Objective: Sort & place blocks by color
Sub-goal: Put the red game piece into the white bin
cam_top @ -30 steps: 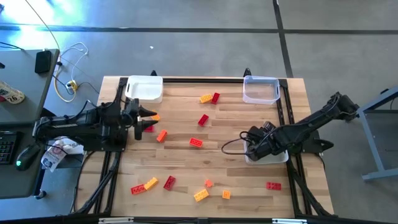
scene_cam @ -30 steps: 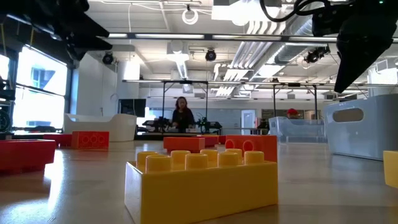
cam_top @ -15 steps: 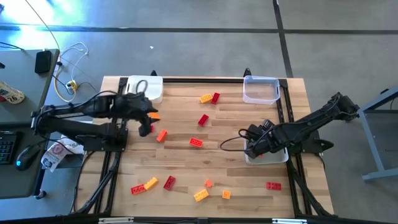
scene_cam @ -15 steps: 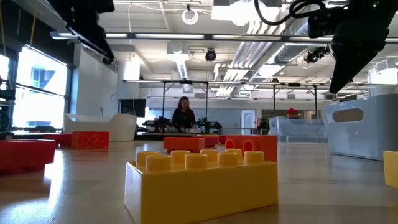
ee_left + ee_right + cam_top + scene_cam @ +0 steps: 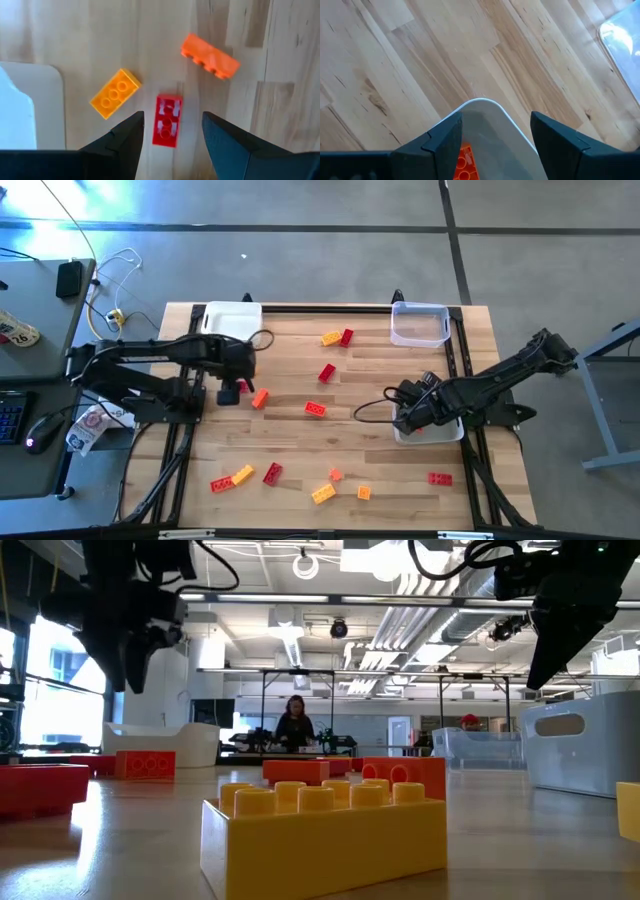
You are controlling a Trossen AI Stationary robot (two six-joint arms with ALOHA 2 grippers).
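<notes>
the big wooden table (image 5: 300,430) has three trays on it. a white tray (image 5: 233,321) sits at about 11 o'clock, a clear tray (image 5: 419,323) at about 1 o'clock, and another white tray (image 5: 430,432) at about 3 o'clock, mostly under the right arm.

the left gripper (image 5: 172,137) hangs above the table near the 11 o'clock tray. its jaws are apart and hold nothing. right under them lies a small red block (image 5: 168,120), flat on the wood. just beside it are a yellow-orange block (image 5: 115,93) and an orange block (image 5: 210,56), near but not touching it.

the right gripper (image 5: 495,145) hangs over the 3 o'clock tray. its jaws are apart too, with nothing in them. an orange block (image 5: 464,165) lies inside that tray.

the other blocks are spread out. a yellow one (image 5: 330,338) and a red one (image 5: 347,336) lie at 12 o'clock. two red ones (image 5: 327,373) (image 5: 315,409) lie near the middle. more red, yellow and orange ones lie along 6 o'clock, and one red one (image 5: 439,478) at about 5 o'clock.

the step now looks like picking up the red block on the left. most blocks are not sorted yet. next, the left gripper should go straight down, with one jaw on each long side of the red block, and squeeze. it should take care not to bump the two blocks beside it.
</notes>
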